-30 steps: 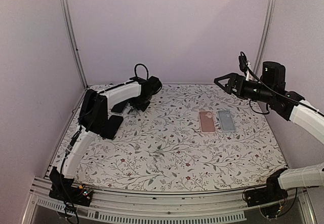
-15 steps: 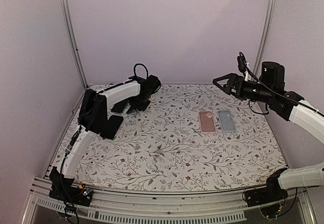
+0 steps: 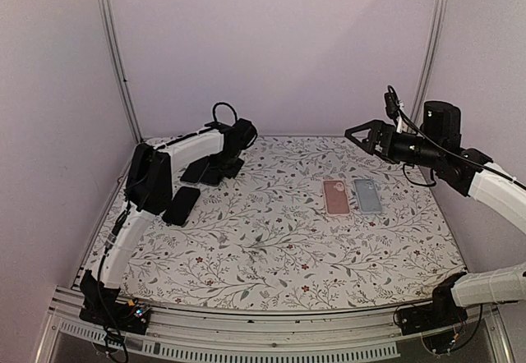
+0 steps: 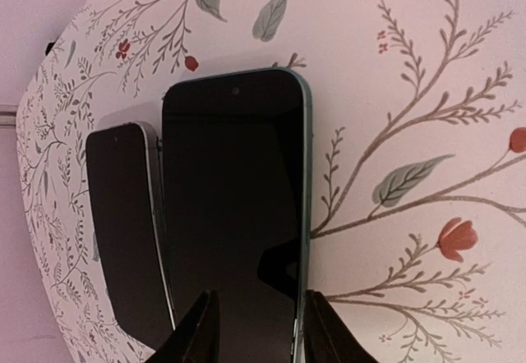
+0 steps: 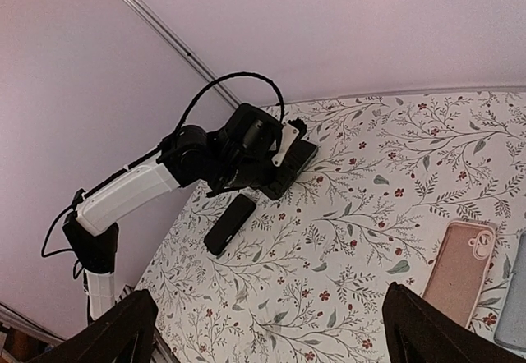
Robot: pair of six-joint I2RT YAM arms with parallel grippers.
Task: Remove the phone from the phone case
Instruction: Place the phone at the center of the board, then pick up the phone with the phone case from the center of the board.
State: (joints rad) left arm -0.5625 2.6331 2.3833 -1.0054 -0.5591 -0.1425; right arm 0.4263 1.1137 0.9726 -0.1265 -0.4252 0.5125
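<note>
My left gripper [image 3: 215,168] is at the far left of the table, part open over a dark-screened phone [image 3: 197,171] with a greenish rim. The phone lies on the table. In the left wrist view the phone [image 4: 234,207] runs away from my fingers [image 4: 197,330], one over the screen and one at its right edge. An empty pink case [image 3: 334,196] and an empty blue case [image 3: 367,195] lie side by side at right centre. My right gripper [image 3: 355,135] is open and empty, high above the cases.
A second black phone [image 3: 182,205] lies on the floral mat [image 3: 271,240] near the left arm; it also shows in the left wrist view [image 4: 123,232] and the right wrist view [image 5: 230,223]. Walls and frame posts close the back and sides.
My left gripper has opened a little. The right arm has barely moved.
</note>
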